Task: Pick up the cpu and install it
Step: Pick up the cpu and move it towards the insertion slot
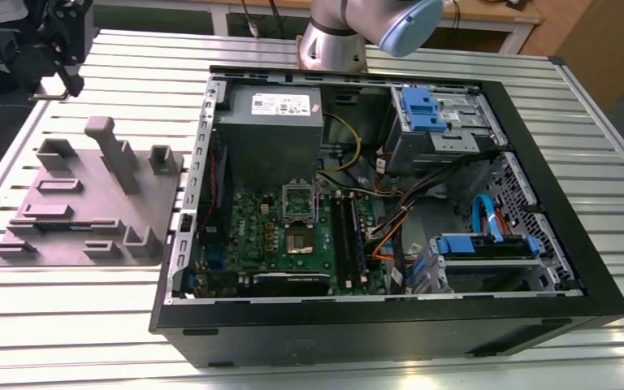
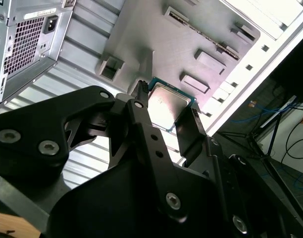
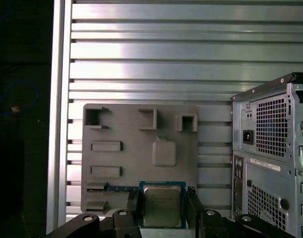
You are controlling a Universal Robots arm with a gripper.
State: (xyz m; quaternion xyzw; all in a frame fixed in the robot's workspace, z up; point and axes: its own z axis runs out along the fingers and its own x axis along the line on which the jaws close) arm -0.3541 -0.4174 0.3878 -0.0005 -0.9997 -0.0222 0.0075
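Observation:
The cpu (image 3: 162,203), a small square chip with a silvery metal top and a green rim, sits between my gripper's two black fingers (image 3: 133,207). My gripper (image 3: 163,210) is shut on it, one finger on each of two opposite edges. In the second wrist view the cpu (image 2: 169,101) hangs in front of the grey fixture plate (image 2: 156,44), held in my gripper (image 2: 166,111) clear of the plate. In the exterior view the arm's black head (image 1: 41,41) is at the upper left, beyond the fixture plate (image 1: 84,203). The green motherboard (image 1: 257,223) lies inside the open case, its socket (image 1: 299,241) uncovered with the metal frame (image 1: 299,199) raised.
The open black computer case (image 1: 399,325) takes up the middle and the exterior view's right of the slatted metal table (image 1: 62,325). Inside it are a grey power supply (image 1: 274,122), blue drive brackets (image 1: 421,110) and loose cables (image 1: 399,219). A tall post rises from the fixture plate.

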